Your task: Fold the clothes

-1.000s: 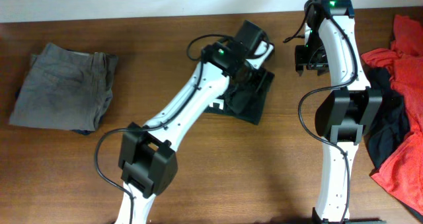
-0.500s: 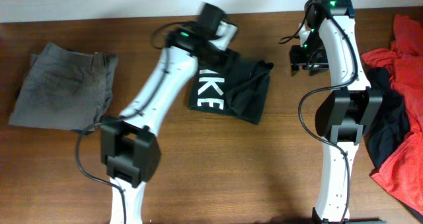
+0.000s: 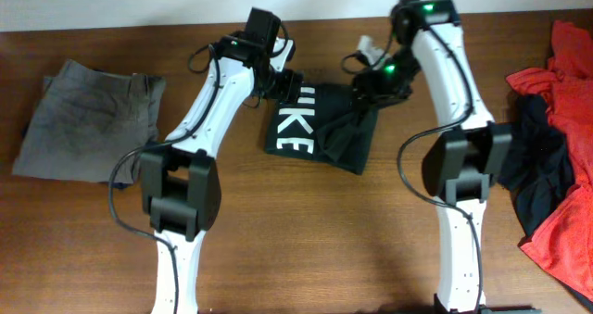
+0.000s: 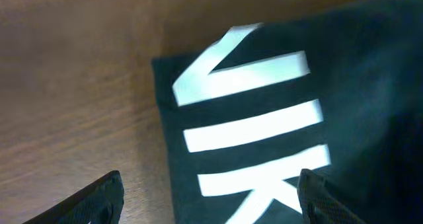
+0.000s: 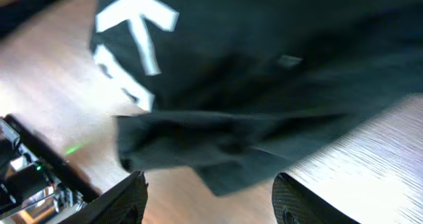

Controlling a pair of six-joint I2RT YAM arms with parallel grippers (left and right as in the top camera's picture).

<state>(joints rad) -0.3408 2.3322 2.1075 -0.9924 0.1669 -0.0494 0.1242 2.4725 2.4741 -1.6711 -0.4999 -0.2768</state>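
Observation:
A black garment with white letters (image 3: 320, 127) lies partly folded at the table's middle back. It fills the left wrist view (image 4: 277, 118) and the right wrist view (image 5: 264, 85). My left gripper (image 3: 283, 81) hovers open and empty over the garment's back left corner (image 4: 208, 197). My right gripper (image 3: 363, 84) is open and empty above the garment's back right edge (image 5: 208, 201). A folded grey garment (image 3: 91, 119) lies at the far left. A heap of red and dark clothes (image 3: 556, 147) lies at the right edge.
The wooden table (image 3: 324, 240) runs to a pale wall at the back. Both arm bases stand at the front edge. Part of the other arm with a green light (image 5: 33, 164) shows in the right wrist view.
My left arm swung from over the black garment toward the back left, uncovering its white letters. My right gripper moved left to the garment's back right edge.

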